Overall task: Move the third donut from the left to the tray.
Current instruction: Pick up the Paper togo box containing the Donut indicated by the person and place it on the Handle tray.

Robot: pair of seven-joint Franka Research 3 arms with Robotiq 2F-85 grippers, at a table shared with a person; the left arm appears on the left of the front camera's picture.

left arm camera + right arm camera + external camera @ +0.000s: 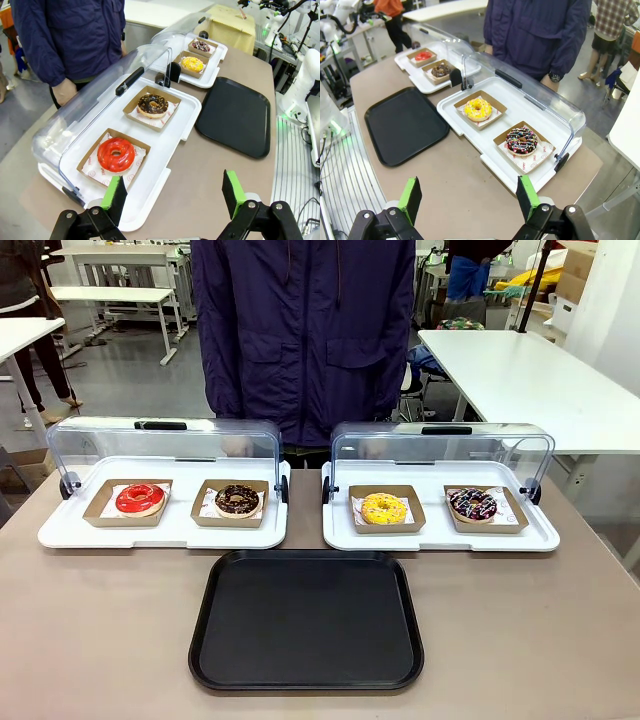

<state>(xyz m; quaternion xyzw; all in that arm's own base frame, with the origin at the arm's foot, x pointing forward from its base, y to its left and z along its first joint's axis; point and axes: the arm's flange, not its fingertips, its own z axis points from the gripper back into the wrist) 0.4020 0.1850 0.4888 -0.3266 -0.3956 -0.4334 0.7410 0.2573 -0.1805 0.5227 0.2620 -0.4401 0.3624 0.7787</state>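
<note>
The yellow-iced third donut from the left (384,508) (192,64) (478,109) sits in a brown cardboard square on the right white tray, under its raised clear lid. The black tray (306,620) (236,114) (405,123) lies bare on the table in front of both white trays. My left gripper (174,192) is open, high above the table's left end near the red donut. At the table's right end my right gripper (468,198) hangs open above the table edge, short of the sprinkled dark donut.
A red donut (140,499) and a chocolate donut (237,500) rest on the left white tray (60,532). A dark drizzled donut (472,504) lies right of the yellow one. A person (300,330) in a dark jacket stands at the far edge. Both lids are open.
</note>
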